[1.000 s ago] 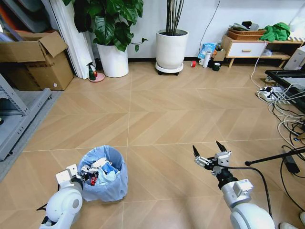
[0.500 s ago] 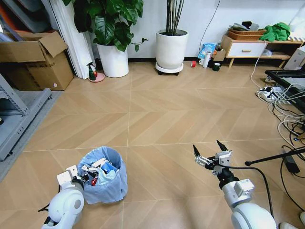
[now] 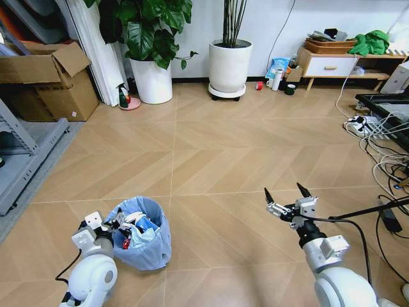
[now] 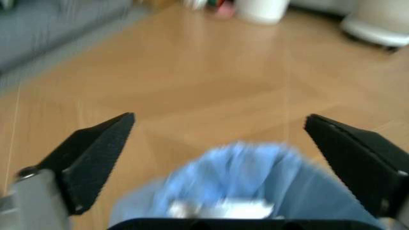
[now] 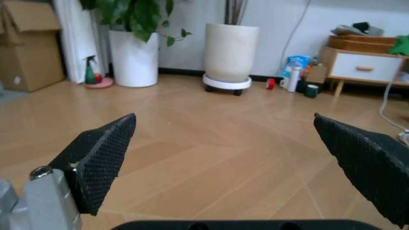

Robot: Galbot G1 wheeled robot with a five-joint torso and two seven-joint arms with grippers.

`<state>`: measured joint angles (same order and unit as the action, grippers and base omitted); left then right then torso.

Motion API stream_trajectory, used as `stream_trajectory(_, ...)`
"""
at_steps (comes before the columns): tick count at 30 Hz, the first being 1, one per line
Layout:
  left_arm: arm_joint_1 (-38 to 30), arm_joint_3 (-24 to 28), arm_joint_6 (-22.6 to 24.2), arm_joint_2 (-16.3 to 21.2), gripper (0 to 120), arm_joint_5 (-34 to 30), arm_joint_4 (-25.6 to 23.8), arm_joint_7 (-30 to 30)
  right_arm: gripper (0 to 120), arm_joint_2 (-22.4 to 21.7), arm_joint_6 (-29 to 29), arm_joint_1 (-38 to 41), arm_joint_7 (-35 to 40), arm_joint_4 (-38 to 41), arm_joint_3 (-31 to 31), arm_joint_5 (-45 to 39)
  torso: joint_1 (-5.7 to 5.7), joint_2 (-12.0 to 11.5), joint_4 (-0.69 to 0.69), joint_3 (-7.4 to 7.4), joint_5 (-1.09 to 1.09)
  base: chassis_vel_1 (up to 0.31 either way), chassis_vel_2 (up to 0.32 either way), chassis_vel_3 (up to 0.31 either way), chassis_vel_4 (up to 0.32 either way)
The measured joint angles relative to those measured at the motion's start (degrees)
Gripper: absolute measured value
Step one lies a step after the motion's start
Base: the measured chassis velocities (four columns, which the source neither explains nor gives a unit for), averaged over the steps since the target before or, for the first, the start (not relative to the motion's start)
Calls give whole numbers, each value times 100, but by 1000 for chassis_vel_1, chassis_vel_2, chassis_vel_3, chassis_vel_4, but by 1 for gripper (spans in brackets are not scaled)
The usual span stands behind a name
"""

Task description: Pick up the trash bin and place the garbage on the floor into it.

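Observation:
The trash bin (image 3: 148, 251), lined with a crinkly light-blue bag, stands on the wooden floor at the lower left. Garbage (image 3: 133, 225) lies inside it: white paper wads and a small red piece. My left gripper (image 3: 104, 229) sits just off the bin's left rim. In the left wrist view the left gripper (image 4: 219, 119) is open, its fingers spread wide, with the blurred blue bin (image 4: 249, 177) beyond them. My right gripper (image 3: 283, 190) hovers over bare floor at the lower right; the right gripper (image 5: 223, 117) is open and holds nothing.
Two big white plant pots (image 3: 230, 66) (image 3: 153, 80) stand by the far wall, with a spray bottle (image 3: 123, 96) beside one. A cardboard box (image 3: 48, 80) and grey shelving (image 3: 19, 160) line the left. Cables (image 3: 383, 153) sprawl at the right, near a low cabinet (image 3: 329, 64).
My left arm has risen a little beside the bin's rim, and its gripper has opened. My right gripper has shifted slightly to the right. The bin stays in place.

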<state>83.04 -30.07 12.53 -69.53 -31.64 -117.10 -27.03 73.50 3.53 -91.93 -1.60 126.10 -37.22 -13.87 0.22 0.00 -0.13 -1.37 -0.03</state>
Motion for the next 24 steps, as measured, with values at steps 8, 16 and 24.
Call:
stream_trajectory(8, 777, -109, -407, -464, 114, 1729, -1007, 1388, 100, 246, 554, -61, 153, 501, -648, -333, 0, 0, 0, 0, -1, 0, 0, 0, 0)
stream_trajectory(16, 1377, 79, -672, -802, 114, 2474, -1600, 2080, 100, 497, 634, -306, 256, 921, -977, -473, 0, 0, 0, 1, 0, 0, 0, 0, 0)
stream_trajectory(24, 1721, 313, -481, -983, 102, 2629, -1964, 2025, 100, 801, 370, -574, -180, 1204, -1247, -284, -1, 0, 0, 1, -2, 0, 0, 0, 0)
